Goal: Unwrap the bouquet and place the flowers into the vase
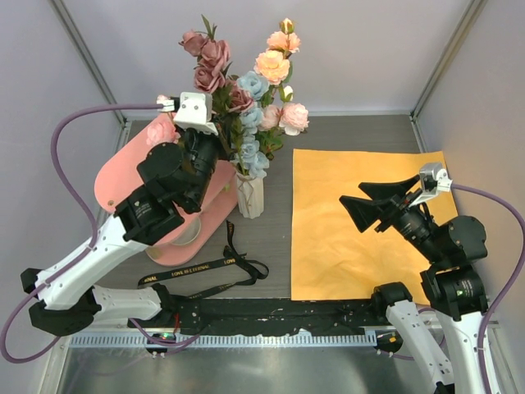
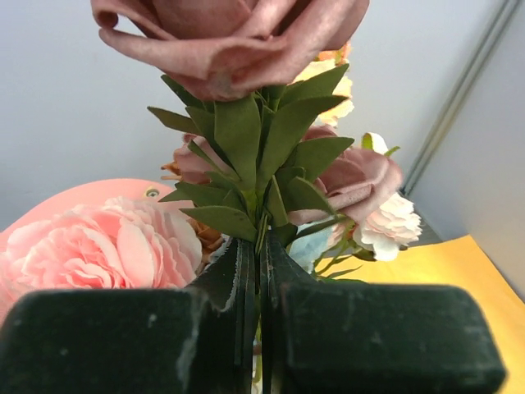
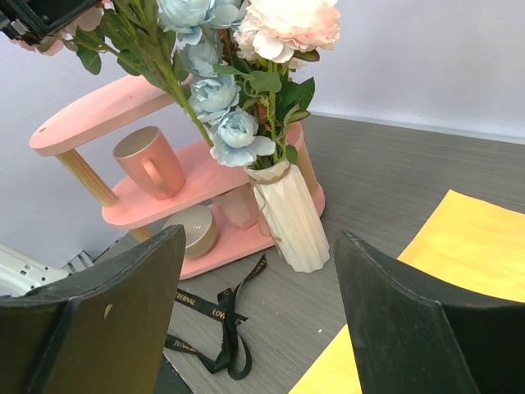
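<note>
The left gripper (image 2: pixel 258 263) is clamped on the stem of a mauve rose (image 2: pixel 230 33), at ten o'clock of the vase (image 1: pixel 250 195), in which the flowers (image 1: pixel 246 90) are stood. The ribbon (image 1: pixel 205 275) is shed at seven o'clock and the paper (image 1: pixel 361 222) is spread at three o'clock beneath the wide, empty right gripper (image 3: pixel 258 279). Only release is judged left.

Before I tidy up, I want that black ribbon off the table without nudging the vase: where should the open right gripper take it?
Grip the ribbon where it bunches into loops nearest the vase; crossed strands there seem to stand off the table. Come straight down with the right gripper, jaws across the band. The long tail lies flat, offering little to pinch.
</note>
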{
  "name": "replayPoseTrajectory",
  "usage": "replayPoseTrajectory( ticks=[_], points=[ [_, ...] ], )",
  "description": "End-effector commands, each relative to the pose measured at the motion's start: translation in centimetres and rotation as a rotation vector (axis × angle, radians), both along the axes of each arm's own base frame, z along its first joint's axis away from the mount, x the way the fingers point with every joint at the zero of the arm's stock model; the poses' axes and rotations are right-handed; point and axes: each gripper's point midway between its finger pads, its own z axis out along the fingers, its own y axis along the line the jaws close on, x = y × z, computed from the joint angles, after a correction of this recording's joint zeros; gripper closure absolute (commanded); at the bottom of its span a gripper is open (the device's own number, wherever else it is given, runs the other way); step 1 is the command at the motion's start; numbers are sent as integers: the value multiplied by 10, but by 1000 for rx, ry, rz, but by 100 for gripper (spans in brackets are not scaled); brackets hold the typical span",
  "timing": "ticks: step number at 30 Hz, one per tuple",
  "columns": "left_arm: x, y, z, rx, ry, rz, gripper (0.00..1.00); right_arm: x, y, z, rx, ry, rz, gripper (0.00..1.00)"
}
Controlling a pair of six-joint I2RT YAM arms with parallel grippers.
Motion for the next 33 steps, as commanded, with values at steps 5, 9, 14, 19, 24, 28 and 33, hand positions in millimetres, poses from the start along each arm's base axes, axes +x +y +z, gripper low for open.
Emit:
replayPoseTrajectory(
  ticks=[5, 9, 14, 19, 24, 28, 33],
  points=[
    [12, 15, -12, -37, -1, 131, 100, 1, 0, 5, 7, -33, -2, 21],
    [6, 15, 0, -68, -4, 92, 100, 0, 0, 6, 8, -30, -1, 21],
    [-1, 24, 19, -104, -30, 79, 100, 0, 0, 9, 12, -36, 0, 21],
    [-1, 27, 24, -90, -40, 93, 100, 1, 1, 10, 17, -32, 4, 21],
    [6, 25, 19, -69, -25, 129, 100, 1, 3, 12, 24, -34, 13, 21],
    [14, 20, 6, -61, -19, 164, 100, 0, 3, 14, 27, -35, 15, 21],
    [22, 14, -19, 3, -26, 190, 100, 1, 3, 11, 27, -24, 17, 21]
  ],
)
